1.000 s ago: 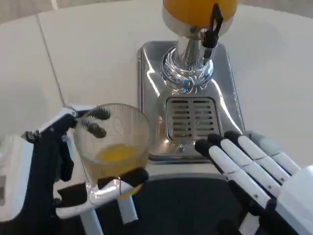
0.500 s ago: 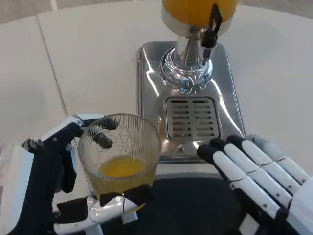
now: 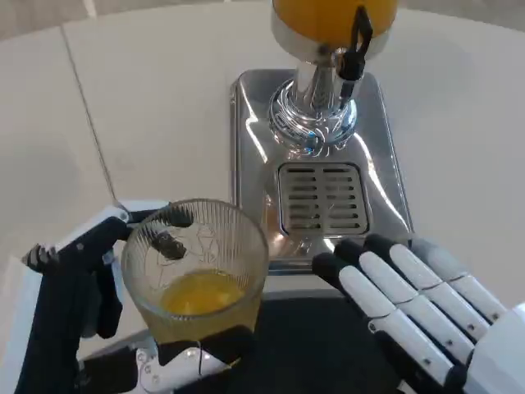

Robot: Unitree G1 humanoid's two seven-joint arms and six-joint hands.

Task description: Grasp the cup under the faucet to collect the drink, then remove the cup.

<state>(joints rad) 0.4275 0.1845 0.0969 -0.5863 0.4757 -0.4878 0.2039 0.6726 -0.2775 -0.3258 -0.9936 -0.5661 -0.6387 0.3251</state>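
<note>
Holding the cup (image 3: 197,271), the left hand (image 3: 90,312) has drifted slightly left.

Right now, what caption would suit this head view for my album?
Left hand holds a glass cup with some orange drink beside the dispenser's drip tray; right hand waits open.

No legible text, label, brand, number or sign — none on the drink dispenser (image 3: 328,90), its drip tray (image 3: 321,201), or the cup (image 3: 197,267).
</note>
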